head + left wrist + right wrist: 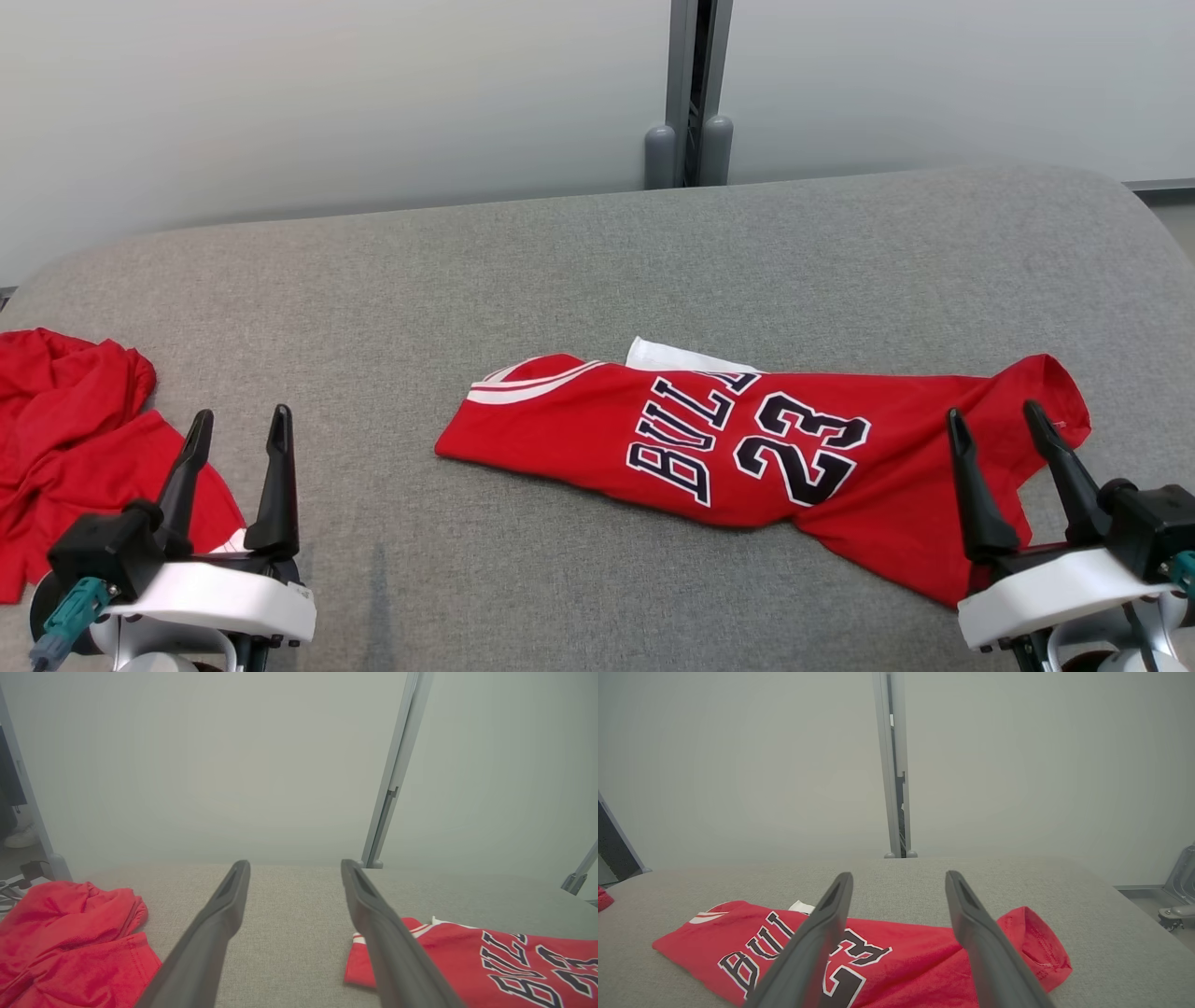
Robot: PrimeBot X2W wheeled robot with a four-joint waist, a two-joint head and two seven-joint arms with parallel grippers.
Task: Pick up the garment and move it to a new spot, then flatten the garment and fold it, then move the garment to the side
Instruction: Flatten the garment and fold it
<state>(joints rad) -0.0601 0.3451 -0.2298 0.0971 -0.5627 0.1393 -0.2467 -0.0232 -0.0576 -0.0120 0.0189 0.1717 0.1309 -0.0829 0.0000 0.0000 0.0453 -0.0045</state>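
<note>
The garment (747, 448) lies half-folded right of centre on the bench (560, 280) (right end bunched), so neater folding and moving aside seem left, while the left gripper (241, 417) and right gripper (991, 411) hold their fingers wide apart and empty.

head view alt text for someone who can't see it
A red jersey printed BULLS 23 lies roughly folded on a grey padded table. A crumpled red garment sits at left; the open left gripper and right gripper frame the bottom corners.

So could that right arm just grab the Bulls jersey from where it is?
Probably yes: the right gripper hangs open over one end of the jersey, with nothing between them.
</note>
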